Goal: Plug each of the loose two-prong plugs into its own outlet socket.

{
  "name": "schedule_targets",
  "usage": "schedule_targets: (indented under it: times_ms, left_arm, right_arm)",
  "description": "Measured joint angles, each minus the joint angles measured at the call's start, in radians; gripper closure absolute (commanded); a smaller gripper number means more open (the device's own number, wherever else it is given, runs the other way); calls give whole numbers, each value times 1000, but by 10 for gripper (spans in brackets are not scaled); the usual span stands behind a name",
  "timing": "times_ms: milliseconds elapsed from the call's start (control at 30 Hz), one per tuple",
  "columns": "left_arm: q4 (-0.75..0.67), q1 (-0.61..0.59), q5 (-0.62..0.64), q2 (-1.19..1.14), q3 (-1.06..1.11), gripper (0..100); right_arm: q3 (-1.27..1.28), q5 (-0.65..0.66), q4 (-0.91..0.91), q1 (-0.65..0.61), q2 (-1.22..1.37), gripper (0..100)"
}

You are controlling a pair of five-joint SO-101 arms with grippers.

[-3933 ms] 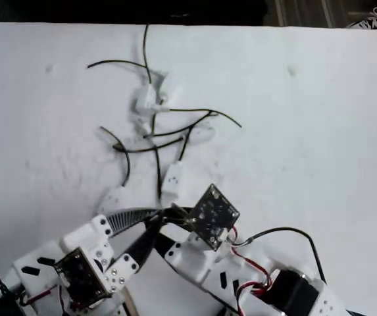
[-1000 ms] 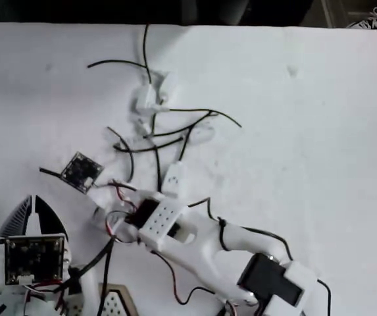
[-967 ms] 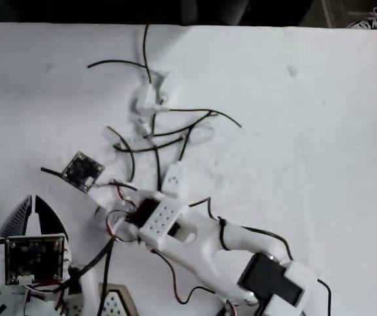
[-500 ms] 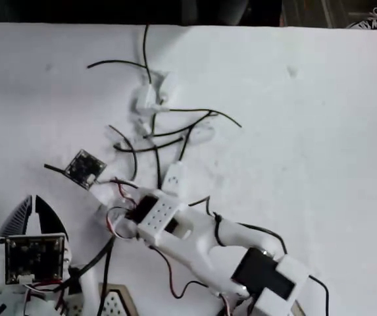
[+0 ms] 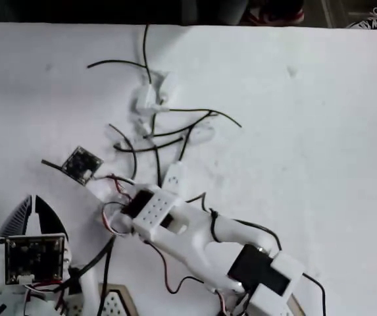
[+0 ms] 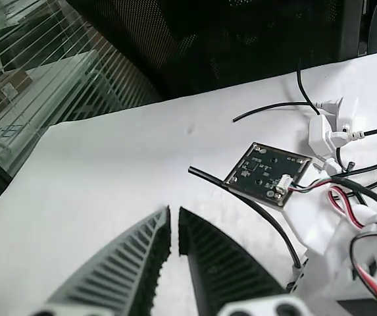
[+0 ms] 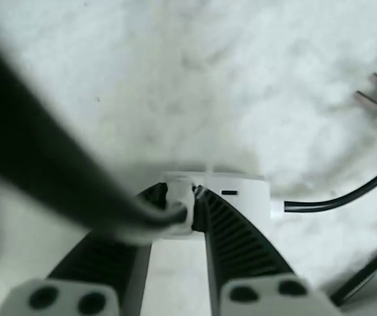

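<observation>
The right tool [image 7: 180, 201] pinches a plug [image 7: 179, 221] at the socket [image 7: 244, 197]. So thin a hold could let the prongs skew and jam. The left tool [image 6: 174, 214] is nearly closed and empty.

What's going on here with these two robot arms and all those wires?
The right claw, stretched across the white table, is shut on a small white plug, pressing it against a white socket block that has a black cord. The left claw sits shut and empty off to the side. A tangle of plugs and cords lies farther back.
</observation>
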State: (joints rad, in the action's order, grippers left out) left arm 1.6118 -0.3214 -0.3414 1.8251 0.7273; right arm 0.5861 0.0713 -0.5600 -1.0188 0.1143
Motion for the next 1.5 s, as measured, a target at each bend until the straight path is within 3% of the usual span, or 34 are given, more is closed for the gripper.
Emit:
schedule_targets:
  times_ms: [200,367,533,767,1100,1500]
  left_arm:
    - [0,0,0,0,0,946]
    - [0,0,0,0,-15,887]
    - [26,0,0,0,-109,771]
    - [32,-14,0,0,-173,749]
    - [-3,-265,-43,-2,-173,748]
    - [15,-282,-322,-690,-178,747]
  right_arm:
    - [0,0,-6,0,0,971]
    - [-29,0,-17,0,12,820]
    - [-38,3,-58,0,-21,817]
    - [-29,3,-189,5,-167,815]
    - [-29,3,-393,101,-529,815]
    - [-29,3,-654,442,-870,816]
